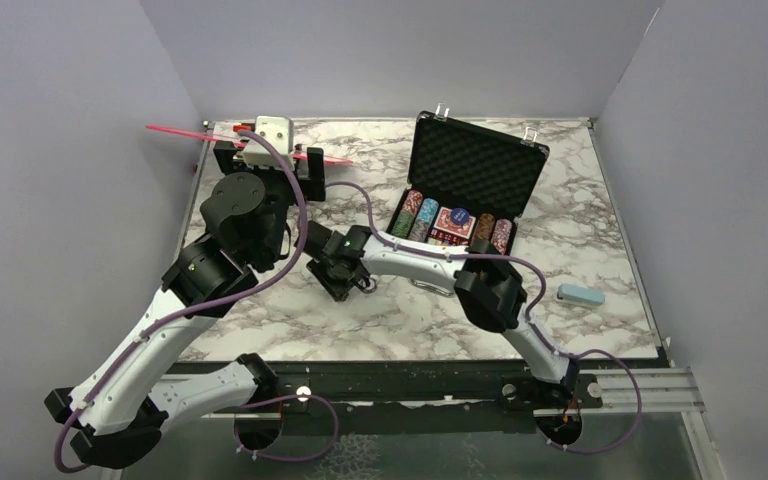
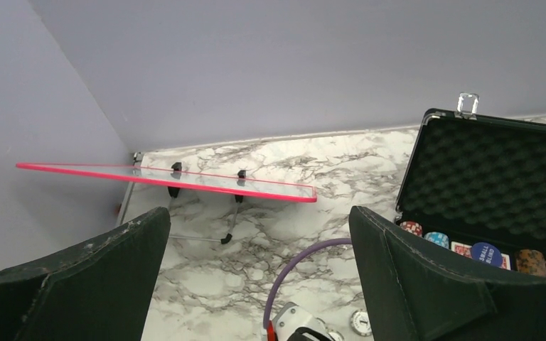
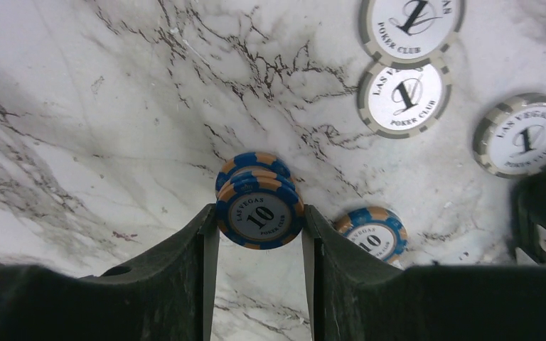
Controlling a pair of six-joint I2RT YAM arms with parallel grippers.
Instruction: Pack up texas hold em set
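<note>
My right claw [image 3: 258, 213] grips a blue chip stack [image 3: 259, 219], perhaps two chips, faces toward the wrist. Bare bench [image 3: 78, 106] lies left and loose chips [image 3: 404, 96] right. My left claw [image 2: 259, 213] gapes wide.

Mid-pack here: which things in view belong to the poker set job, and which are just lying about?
Job:
open case
stacked blue 10 chips
loose blue 10 chip
three white 1 chips

Lying about:
light-blue block
pink-edged strip on wire legs
</note>
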